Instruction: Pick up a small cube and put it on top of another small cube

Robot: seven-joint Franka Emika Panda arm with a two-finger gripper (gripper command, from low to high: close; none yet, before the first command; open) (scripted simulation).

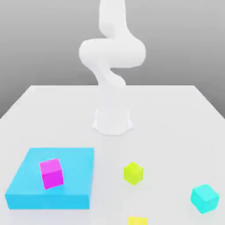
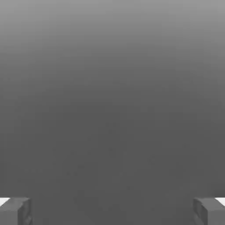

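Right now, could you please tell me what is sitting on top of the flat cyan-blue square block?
A small magenta cube rests on the flat cyan-blue square block, toward the exterior view's left and slightly turned. The patch of block under the cube is covered.

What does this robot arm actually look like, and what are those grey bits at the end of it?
The arm is plain glossy white, built of smooth rounded segments, and it stands on a wider white round base on the table. No cables or markings show on it. In the hand view, the gripper ends in two blocky grey fingers, each with a bit of white at its outer corner.
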